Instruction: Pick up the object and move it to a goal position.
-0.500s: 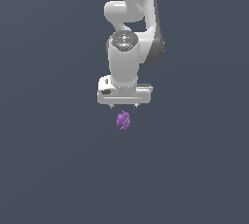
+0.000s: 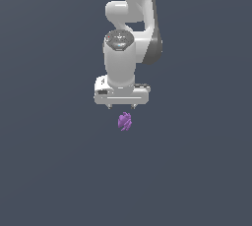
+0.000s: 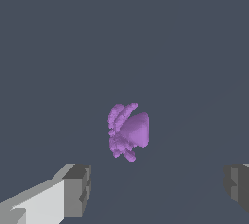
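Object pickup not yet made. Franka arm (image 2: 129, 23) is hung upright over the flat grey floor (image 2: 49, 171); the white gripper (image 2: 121, 106) is parked just above the purple object (image 2: 125, 121), not touching. Fingers (image 3: 78, 189) are spread wide, nothing held. Object is seen between them in the wrist view. Straight descent is advised, centred on the lump before closing; facets could slip.

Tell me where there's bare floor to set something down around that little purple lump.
Bare grey surface lies on every side of the small purple lumpy object. The only crowded spot is just above it in the exterior view, where the open white gripper hangs.
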Robot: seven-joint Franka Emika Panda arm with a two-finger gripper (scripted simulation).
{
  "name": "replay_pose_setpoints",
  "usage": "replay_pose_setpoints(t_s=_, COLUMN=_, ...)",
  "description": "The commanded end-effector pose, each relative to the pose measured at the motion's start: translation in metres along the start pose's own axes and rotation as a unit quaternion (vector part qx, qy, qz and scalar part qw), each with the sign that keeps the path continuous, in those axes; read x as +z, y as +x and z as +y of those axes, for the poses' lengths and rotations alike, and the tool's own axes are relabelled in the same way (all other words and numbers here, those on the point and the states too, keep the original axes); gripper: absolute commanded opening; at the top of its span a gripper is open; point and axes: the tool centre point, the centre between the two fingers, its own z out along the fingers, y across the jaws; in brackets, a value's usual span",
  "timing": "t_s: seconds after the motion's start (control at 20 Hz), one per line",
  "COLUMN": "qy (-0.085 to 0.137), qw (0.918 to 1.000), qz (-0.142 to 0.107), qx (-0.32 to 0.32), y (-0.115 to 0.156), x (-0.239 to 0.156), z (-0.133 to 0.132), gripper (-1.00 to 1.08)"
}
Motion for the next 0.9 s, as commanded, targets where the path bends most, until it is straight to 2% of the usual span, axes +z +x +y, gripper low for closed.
replay_pose_setpoints(t_s=0.0, qy=0.0, qw=1.0, qz=-0.002, qx=0.0, y=-0.001, x=-0.001, z=0.004, gripper=1.0)
replay_pose_setpoints(t_s=0.35, qy=0.0, qw=1.0, qz=0.0, qx=-0.003, y=0.0, x=0.009, z=0.002, gripper=1.0)
replay_pose_setpoints(t_s=0.85, qy=0.002, qw=0.9997, qz=0.009, qx=-0.021, y=0.0, x=0.056, z=-0.006, gripper=1.0)
